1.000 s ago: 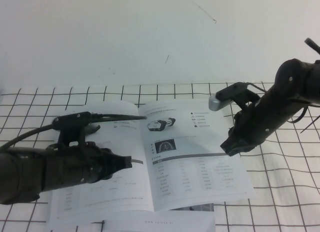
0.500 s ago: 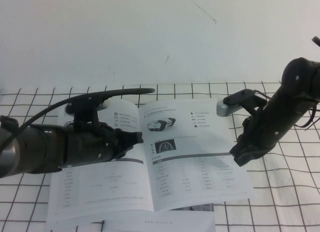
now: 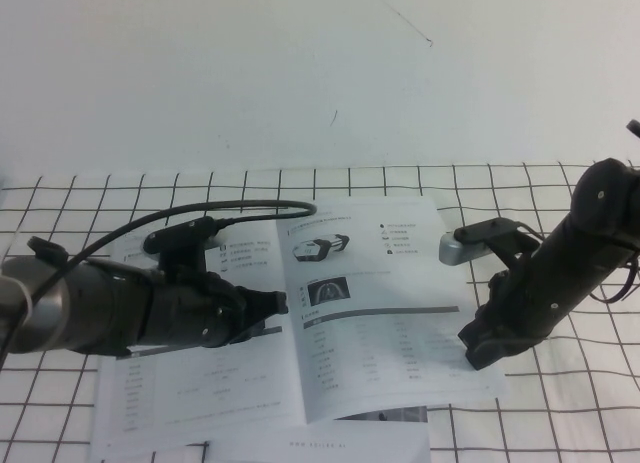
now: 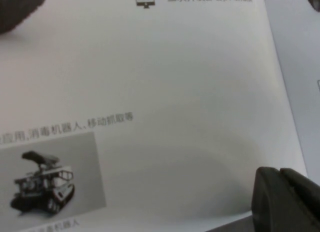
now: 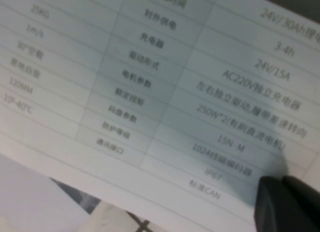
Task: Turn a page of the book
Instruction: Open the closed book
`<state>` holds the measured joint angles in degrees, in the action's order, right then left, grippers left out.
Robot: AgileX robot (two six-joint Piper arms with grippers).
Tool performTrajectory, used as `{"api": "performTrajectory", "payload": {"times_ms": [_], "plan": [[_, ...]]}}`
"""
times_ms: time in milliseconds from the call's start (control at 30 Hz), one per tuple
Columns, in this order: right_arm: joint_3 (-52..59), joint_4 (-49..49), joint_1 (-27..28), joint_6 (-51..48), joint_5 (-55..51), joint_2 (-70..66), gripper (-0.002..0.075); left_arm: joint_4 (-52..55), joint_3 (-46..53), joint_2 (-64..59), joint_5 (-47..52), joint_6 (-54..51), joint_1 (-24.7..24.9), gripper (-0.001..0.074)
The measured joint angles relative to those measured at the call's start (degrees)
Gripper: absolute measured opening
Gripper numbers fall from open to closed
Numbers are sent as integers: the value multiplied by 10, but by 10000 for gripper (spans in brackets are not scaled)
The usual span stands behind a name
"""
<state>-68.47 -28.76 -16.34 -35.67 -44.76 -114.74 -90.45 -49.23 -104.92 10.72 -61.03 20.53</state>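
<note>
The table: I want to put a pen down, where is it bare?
Bare: the gridded table beyond the book. Crowded: left gripper over its left page, shut right gripper at its right edge.

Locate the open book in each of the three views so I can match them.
High view: the book lies open mid-table on the grid cloth, left claw over its left page, right claw above its right edge.
Left wrist view: its page fills the picture, with a small tracked-robot photo.
Right wrist view: its spec table fills the picture.
Shared landmark: the book's printed white pages.
</note>
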Motion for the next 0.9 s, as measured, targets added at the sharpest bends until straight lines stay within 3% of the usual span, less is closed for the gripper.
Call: {"api": "performTrajectory", "payload": {"times_ms": [400,700,900], "plan": [[10,-35,1,-32,9,29,0,57,-5,24,4,1,0,-3],[-12,-13,0,-54,9,195,0,80,-5,207,80,0,0,-3],[-12,56,0,-49,-23,321,0,180,-4,340,182,0,0,-3]]}}
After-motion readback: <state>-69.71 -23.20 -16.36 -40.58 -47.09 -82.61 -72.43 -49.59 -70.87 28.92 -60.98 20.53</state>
